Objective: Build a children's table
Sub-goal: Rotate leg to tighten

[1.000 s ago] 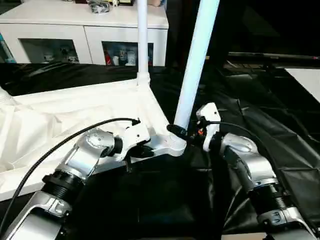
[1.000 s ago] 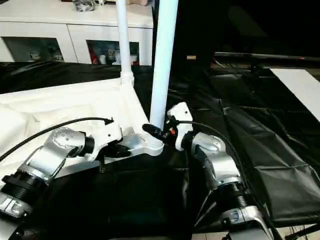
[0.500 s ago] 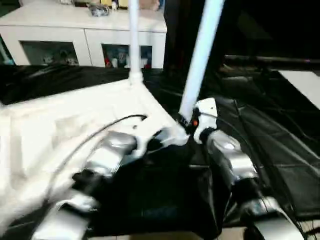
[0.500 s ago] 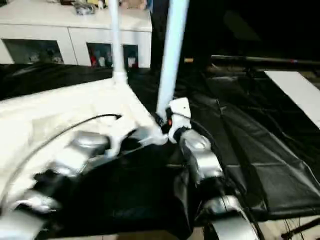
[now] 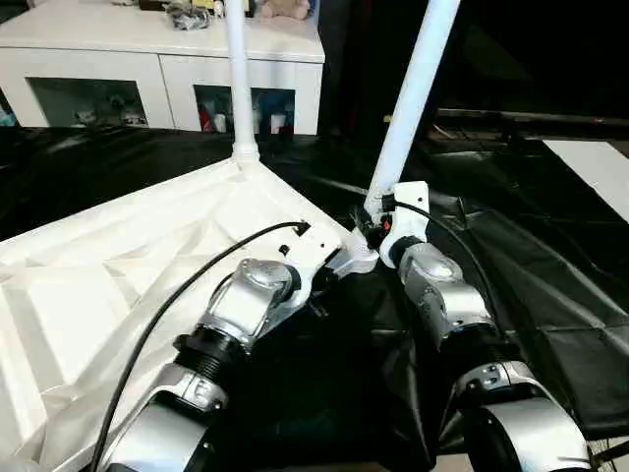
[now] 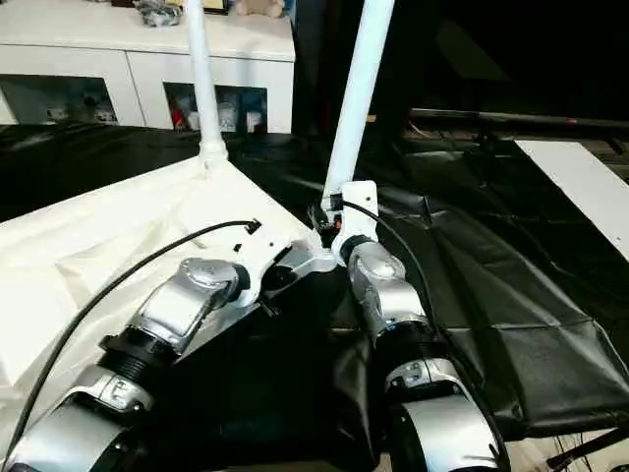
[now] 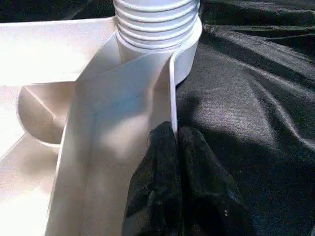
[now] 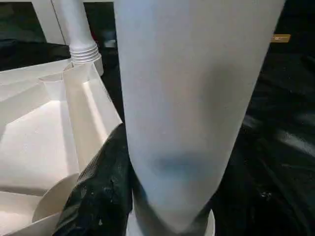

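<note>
Seating a tilted leg (image 5: 413, 98) in the tabletop (image 5: 118, 285) corner socket (image 7: 157, 29).
Right gripper (image 5: 371, 224) grasps the leg's base; left gripper (image 7: 174, 147) pinches the rim. Leaning, it could cross-thread or jam.

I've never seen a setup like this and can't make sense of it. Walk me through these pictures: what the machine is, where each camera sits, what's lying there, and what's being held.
This is a humanoid robot with two silver arms, building a children's table. The two wide pictures come from cameras in its head, looking down over its forearms. The two close-ups come from cameras on its wrists.

The white tabletop lies upside down on black sheeting, ribbed side up. Two white legs stand in its corner sockets: the far leg and the near leg, which leans.

The left gripper is shut on the tabletop's thin edge beside the near socket. The right gripper holds the near leg low down, just above that socket. A white cabinet stands behind.
</note>
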